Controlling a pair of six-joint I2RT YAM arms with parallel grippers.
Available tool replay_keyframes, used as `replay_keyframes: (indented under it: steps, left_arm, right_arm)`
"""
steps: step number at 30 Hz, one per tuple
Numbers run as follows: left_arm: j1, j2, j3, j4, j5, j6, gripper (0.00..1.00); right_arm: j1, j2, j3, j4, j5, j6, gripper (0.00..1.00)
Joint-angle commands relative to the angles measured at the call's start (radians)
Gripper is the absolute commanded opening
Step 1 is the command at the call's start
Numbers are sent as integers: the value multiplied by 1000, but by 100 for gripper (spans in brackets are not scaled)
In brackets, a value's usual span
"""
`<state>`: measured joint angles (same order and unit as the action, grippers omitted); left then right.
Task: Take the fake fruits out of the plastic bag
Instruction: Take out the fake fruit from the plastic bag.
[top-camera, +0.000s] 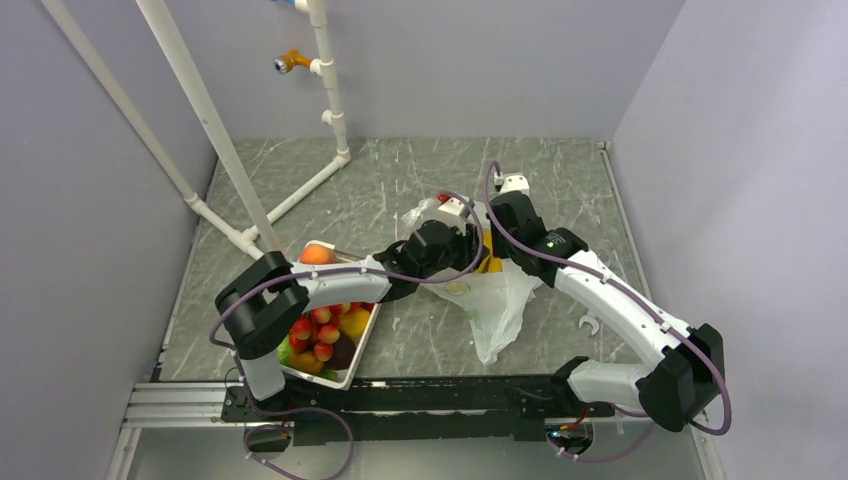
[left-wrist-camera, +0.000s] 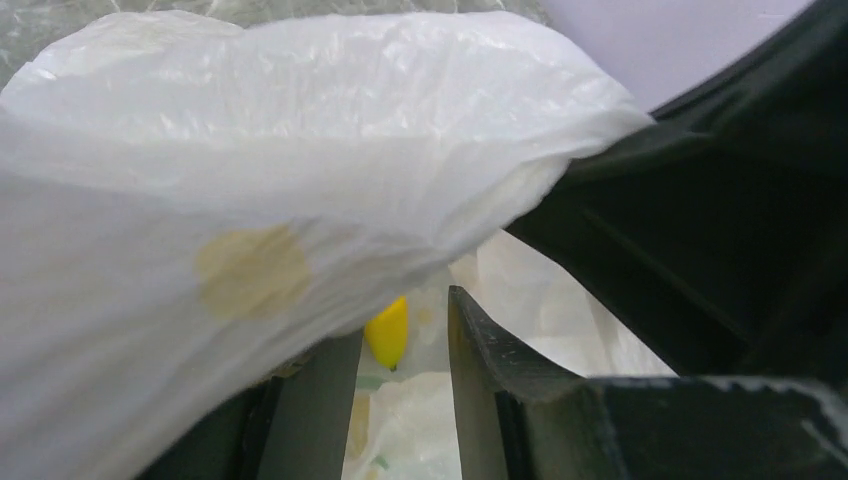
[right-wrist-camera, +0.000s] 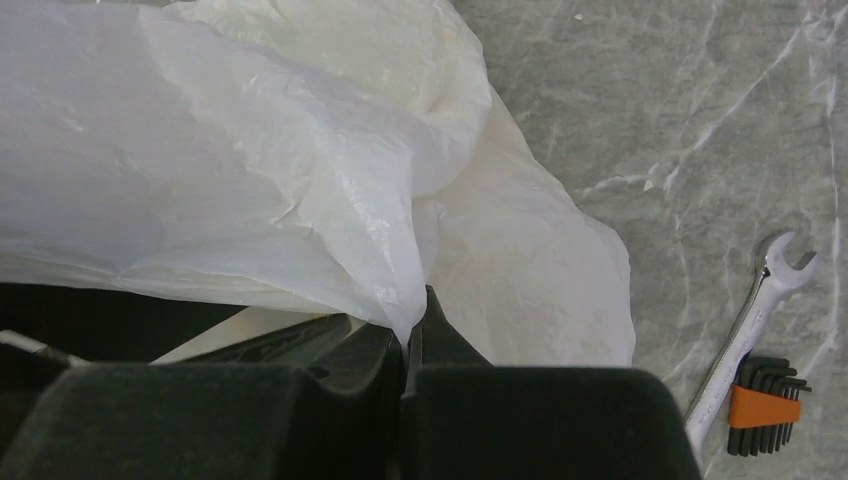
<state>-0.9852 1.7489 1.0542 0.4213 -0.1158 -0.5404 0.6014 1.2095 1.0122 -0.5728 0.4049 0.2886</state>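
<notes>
The white plastic bag (top-camera: 492, 298) lies crumpled mid-table. My right gripper (right-wrist-camera: 412, 335) is shut on a fold of the bag (right-wrist-camera: 300, 200) and holds its edge up; in the top view the right gripper (top-camera: 503, 222) is at the bag's far end. My left gripper (left-wrist-camera: 400, 400) is open, its fingers (left-wrist-camera: 475, 380) under the lifted bag film (left-wrist-camera: 300, 180), pointing into the bag's mouth. The tip of the yellow banana (left-wrist-camera: 388, 332) shows just beyond the fingers, untouched. In the top view the left gripper (top-camera: 445, 243) is beside a yellow patch (top-camera: 487, 250).
A white mesh basket (top-camera: 362, 352) at the near left holds red strawberry-like fruits (top-camera: 315, 326), a yellow-orange fruit (top-camera: 353, 320) and a dark one. An orange-pink peach (top-camera: 318, 254) lies behind the left arm. A wrench (right-wrist-camera: 750, 320) and hex keys (right-wrist-camera: 765, 402) lie right of the bag. White pipes stand far left.
</notes>
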Motion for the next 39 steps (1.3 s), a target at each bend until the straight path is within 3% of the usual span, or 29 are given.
replay_keyframes:
  steps: [1,11,15,17,23,29,35,39]
  left_arm:
    - [13,65,83,-72,34,3,43]
    - [21,228,268,-244,-12,85,68]
    - [22,304,359,-324,-35,90,74]
    - [22,330,387,-352,-59,98,83]
    - [21,370,450,-465,-156,120,83]
    - [23,325,433,-445,-230,135,86]
    - [37,357,488,-404,-163,145,89]
    - [37,352,478,-329,-127,145,99]
  right_arm:
    - [-25,-11,15,34,-30,18,0]
    - [-50,-24,-14,48,-47,10,0]
    - [-57,-24,-25,53,-64,6,0]
    - [-58,-23,-31,53,-69,7,0]
    - [-66,-24,-54,64,-73,9,0]
    - [-74,-20,-53,69,-91,7,0]
    - [-77,-17,-48,67,-96,7,0]
    - [-77,-21,-50,64,-98,6,0]
